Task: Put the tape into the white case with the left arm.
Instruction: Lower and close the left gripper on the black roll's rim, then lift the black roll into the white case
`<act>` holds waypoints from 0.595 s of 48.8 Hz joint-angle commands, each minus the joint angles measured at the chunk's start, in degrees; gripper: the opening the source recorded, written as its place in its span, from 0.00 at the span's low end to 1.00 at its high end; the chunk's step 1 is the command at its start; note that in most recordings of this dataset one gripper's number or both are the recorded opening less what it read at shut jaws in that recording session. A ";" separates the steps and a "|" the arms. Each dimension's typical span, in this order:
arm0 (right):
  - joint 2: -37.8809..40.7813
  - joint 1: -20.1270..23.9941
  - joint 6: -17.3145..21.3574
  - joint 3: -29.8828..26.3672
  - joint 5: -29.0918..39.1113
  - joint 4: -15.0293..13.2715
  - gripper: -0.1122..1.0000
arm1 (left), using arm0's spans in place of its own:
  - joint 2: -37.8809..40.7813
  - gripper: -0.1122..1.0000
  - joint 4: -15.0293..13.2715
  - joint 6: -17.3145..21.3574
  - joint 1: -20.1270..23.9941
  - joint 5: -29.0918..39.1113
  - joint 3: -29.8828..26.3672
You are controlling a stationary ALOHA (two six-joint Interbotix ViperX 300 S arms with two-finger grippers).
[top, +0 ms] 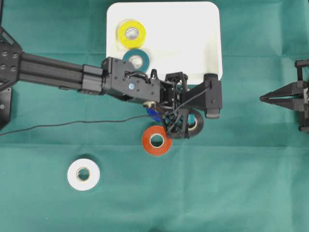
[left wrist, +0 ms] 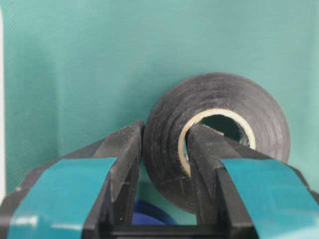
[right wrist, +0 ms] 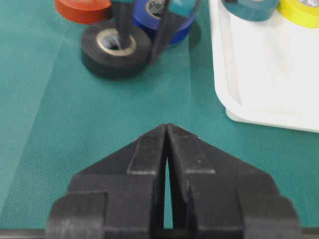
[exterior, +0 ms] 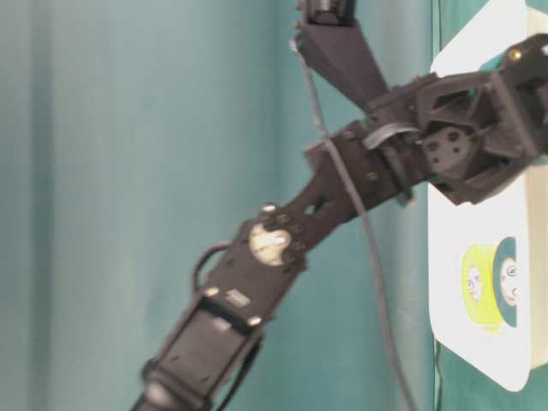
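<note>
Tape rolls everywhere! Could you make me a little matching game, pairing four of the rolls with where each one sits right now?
Rolls:
1. yellow tape
2. black tape
3. white tape
4. orange tape

Places:
A. alone on the cloth, far from the other rolls
B. inside the white case
C. pinched through its wall by the left gripper
D. on the cloth, just beside the gripped roll

Pairs: 1-B, 2-C, 3-A, 4-D

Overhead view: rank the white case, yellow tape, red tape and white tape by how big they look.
1. white case, clearly largest.
2. white tape, red tape and yellow tape: all look much alike, too close to rank.
</note>
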 commanded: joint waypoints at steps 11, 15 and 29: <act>0.26 -0.09 0.09 -0.53 -0.53 0.00 0.02 | -9.67 0.32 -0.09 0.00 -1.41 2.81 -1.23; 0.26 -0.09 0.09 -0.53 -0.53 0.00 0.02 | -10.72 0.32 -0.09 0.00 -1.41 4.31 -1.14; 0.26 -0.09 0.09 -0.53 -0.53 -0.09 0.02 | -12.22 0.32 0.00 3.60 -0.26 5.10 0.00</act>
